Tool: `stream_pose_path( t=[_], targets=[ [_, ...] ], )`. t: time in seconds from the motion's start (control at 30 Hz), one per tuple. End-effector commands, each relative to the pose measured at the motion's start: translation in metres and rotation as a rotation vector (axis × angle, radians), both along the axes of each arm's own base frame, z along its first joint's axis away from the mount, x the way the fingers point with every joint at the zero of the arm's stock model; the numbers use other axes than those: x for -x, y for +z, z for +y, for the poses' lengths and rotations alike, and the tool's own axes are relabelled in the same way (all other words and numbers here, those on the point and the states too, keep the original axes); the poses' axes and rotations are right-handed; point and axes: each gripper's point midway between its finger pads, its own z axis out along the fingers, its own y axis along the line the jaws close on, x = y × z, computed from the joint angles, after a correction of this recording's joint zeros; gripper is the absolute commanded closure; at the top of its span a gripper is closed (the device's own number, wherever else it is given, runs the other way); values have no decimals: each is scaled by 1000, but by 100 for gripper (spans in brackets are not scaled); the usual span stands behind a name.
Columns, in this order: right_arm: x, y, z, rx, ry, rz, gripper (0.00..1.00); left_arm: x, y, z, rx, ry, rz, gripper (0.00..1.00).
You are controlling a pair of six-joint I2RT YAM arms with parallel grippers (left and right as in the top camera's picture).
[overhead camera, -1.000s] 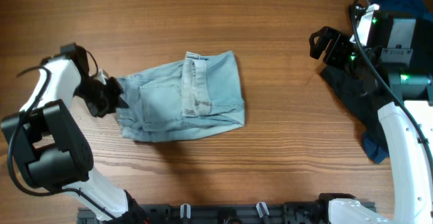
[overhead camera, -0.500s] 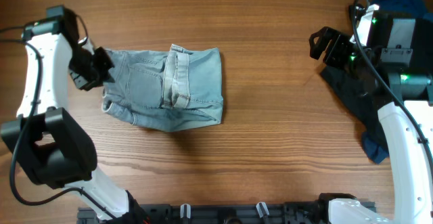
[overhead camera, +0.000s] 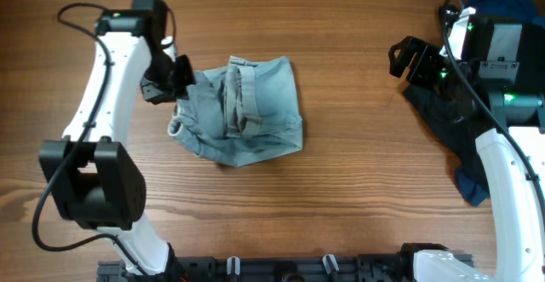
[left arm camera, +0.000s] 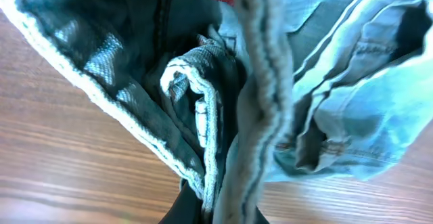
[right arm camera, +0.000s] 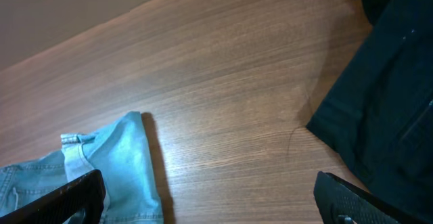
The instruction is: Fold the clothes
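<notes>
The denim shorts (overhead camera: pixel 247 112) lie on the bench (overhead camera: pixel 341 197) just off centre toward 10 o'clock, bunched and creased, with the waistband running roughly from 12 to 6 o'clock across the middle of the pile.

The left claw (overhead camera: pixel 174 82) is clamped on the shorts' edge at their 10 o'clock side. In the left wrist view, a pale hem and folded denim layers fill the frame and run down between the dark fingers (left arm camera: pixel 186 207) at the bottom edge.

Compared with half a second ago, the left claw has travelled from the bench's 9 o'clock margin toward 3 o'clock. The shorts have moved with it and are now more compact, the gripped edge being pushed in over the rest of the fabric.

The right claw (overhead camera: pixel 402 58) hovers at the 2 o'clock area of the bench, unchanged in position. Its fingers (right arm camera: pixel 67 197) stand wide apart with nothing between them. A black garment (overhead camera: pixel 443 116) lies beneath the right arm at 3 o'clock, well apart from the shorts and unchanged.
</notes>
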Motion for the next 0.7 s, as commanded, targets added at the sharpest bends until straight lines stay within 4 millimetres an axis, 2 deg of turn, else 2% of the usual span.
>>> stream_pose_path(
  t=[0.0,0.13,0.33,0.67],
  targets=[
    [1,8,0,7,15,-12,0,-12,16,-10,-60,-6,-58,96],
    [3,-9,-2,23,13,56,1,-24,33,-12,-70,1,-119,96],
    [6,-46,-2,16,16,199,3,-36,52,-17,-61,-15,-185,96],
    [-3,-100,20,-71,38,368,0,-40,55,-43,-49,-77,-223,94]
  ],
)
